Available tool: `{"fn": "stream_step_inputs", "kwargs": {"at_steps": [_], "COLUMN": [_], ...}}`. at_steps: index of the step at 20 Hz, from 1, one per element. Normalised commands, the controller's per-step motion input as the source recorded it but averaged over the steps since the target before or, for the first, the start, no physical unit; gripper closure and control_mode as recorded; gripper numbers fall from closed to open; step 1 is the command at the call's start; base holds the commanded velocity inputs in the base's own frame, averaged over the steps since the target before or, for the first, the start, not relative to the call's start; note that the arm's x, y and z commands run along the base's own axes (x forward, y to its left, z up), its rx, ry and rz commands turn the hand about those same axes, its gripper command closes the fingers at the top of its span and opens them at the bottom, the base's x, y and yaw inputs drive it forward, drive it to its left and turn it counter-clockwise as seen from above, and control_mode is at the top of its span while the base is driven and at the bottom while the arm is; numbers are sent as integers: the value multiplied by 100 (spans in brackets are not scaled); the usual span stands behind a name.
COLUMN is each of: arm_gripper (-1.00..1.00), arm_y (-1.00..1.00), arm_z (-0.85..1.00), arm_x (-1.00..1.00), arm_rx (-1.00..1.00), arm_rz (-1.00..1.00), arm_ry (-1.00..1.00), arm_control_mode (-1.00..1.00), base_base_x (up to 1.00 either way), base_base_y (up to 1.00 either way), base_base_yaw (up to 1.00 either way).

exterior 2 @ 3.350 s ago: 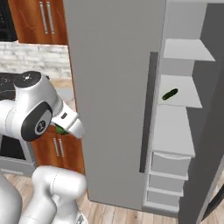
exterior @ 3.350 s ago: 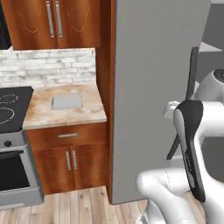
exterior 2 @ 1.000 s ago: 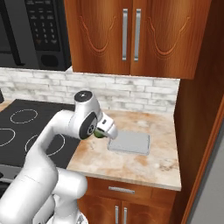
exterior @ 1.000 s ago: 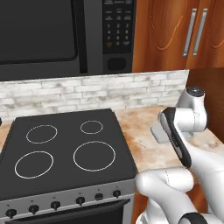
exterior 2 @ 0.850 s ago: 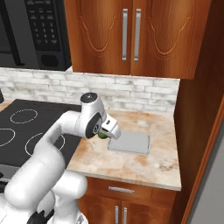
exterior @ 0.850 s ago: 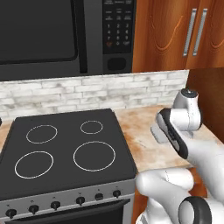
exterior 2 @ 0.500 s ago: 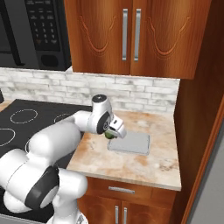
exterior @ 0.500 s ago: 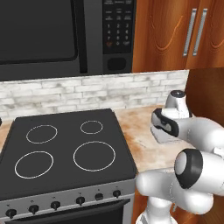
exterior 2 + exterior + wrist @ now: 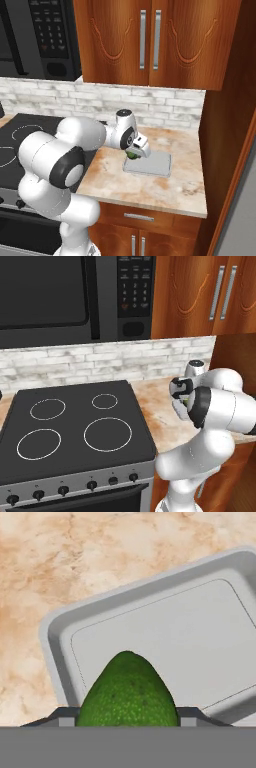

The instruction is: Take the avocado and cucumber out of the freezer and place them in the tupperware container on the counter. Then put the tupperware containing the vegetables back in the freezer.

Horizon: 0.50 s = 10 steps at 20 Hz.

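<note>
Avocado (image 9: 128,692) clamped in pincer (image 9: 135,152) above tupperware container (image 9: 156,165), counter (image 9: 150,187), no legible writing

Avocado (image 9: 127,692) speckled green; tupperware container (image 9: 165,619) pale grey; counter (image 9: 60,557) beige-pink marbled.

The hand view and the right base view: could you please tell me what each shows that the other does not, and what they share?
The hand view alone shows the avocado close up, gripped between the dark fingers and hanging over the empty inside of the tupperware container. The right base view alone shows the microwave, the stove top, the upper cabinets and the brick backsplash. Both show the avocado, the container and the marbled counter it sits on.
</note>
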Motion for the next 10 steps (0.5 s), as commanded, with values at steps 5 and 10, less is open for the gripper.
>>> {"fn": "stream_step_inputs", "kwargs": {"at_steps": [5,10], "arm_gripper": [100,-100], "arm_y": [-21,-6], "arm_z": [-39,-32], "arm_x": [5,1], "arm_rx": [0,0], "arm_rz": [4,4], "arm_ry": [0,0], "arm_control_mode": [-100,-100], "base_base_x": [0,0], "base_base_y": [0,0], "base_base_yaw": [0,0]}}
